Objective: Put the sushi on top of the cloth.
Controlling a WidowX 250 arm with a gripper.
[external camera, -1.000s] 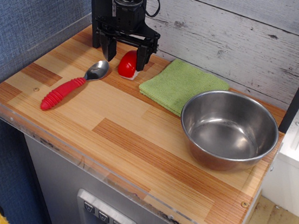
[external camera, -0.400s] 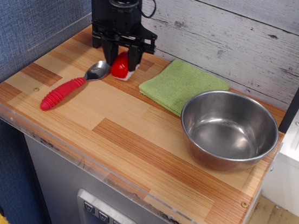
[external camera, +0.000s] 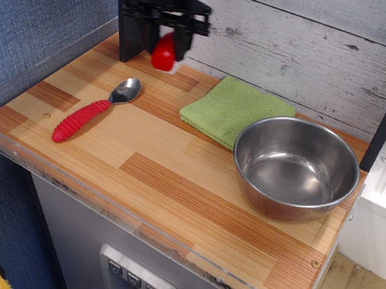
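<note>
Left to right. At left of frame you have the metal spoon with the ribbed red handle (external camera: 93, 112) lying flat on the striped wooden tabletop (external camera: 174, 184), bowl end pointing up-right, untouched and not part of this job.

Upper left, the black gripper (external camera: 166, 42) hangs from the top edge with its fingers pointing straight down, and you see the small toy sushi with a glossy red top and white base (external camera: 164, 54) pinched between them. The pincer is closed on it. The sushi is off the wood, in the air over the back-left part of the table, red side facing the camera, white base barely showing at right. It is held high most likely so it clears the cloth edge on the way over.

The arm itself is vertical, mostly cropped by the top of frame, black column (external camera: 132, 17) standing just behind it.

Centre, the light-green square textured cloth (external camera: 234, 109) lies folded flat, near the back wall, right of the held sushi and lower in frame, nothing on it yet. Your drop spot is its middle; you need a sideways carry to the right, then a lowering.

Right, the round stainless steel bowl (external camera: 296, 166) sits just beside the cloth's lower right corner, possibly overlapping it. Watch that rim when you release.
</note>
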